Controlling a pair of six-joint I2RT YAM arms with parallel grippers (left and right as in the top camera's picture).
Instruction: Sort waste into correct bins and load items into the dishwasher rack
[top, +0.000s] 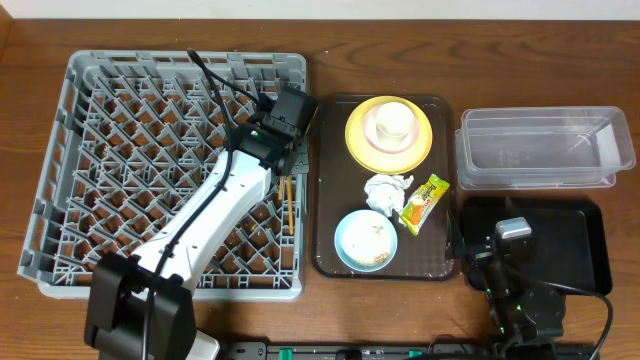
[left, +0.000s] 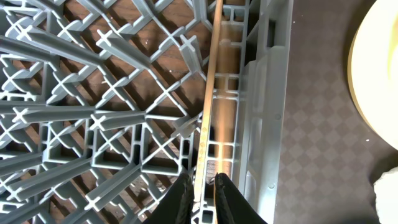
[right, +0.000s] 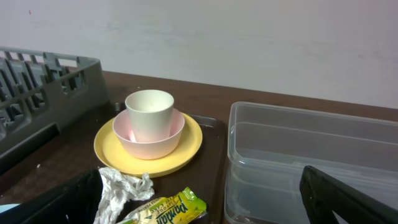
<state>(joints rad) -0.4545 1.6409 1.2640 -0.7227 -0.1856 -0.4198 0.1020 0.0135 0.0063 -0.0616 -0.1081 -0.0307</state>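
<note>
1. The chopsticks (top: 288, 205) are located inside the dishwasher rack (top: 150, 62), just beside its right wall. Their long axis is aligned parallel with that wall, running far to near across the worktop (top: 400, 50).
2. The middle of the pair is flanked by the fingers (left: 231, 200) of the left gripper (left: 204, 200), whose jaws are set narrowly apart. Whether the wood is pressed or merely bracketed cannot be told.
3. The right gripper (top: 510, 235) is seen spread wide with nothing between its fingers, positioned above the black tray (top: 575, 250).
4. The clear tub (top: 545, 150) is placed just beyond the black tray, with its long axis running left to right.
5. The brown serving tray (top: 330, 200) is set between the rack and the bins, its left edge just beside the rack's right wall.
6. On it, the yellow plate (top: 358, 140) is found at the far end (a pink bowl (right: 149, 142) and a white cup (right: 149, 111) are stacked on it). The napkin (top: 385, 190) and the wrapper (top: 423, 202) are noted in the middle. The light-blue bowl (top: 345, 235), holding food scraps (top: 372, 240), is at the near end.
7. A broad strip of bare worktop is observed along the far edge.
</note>
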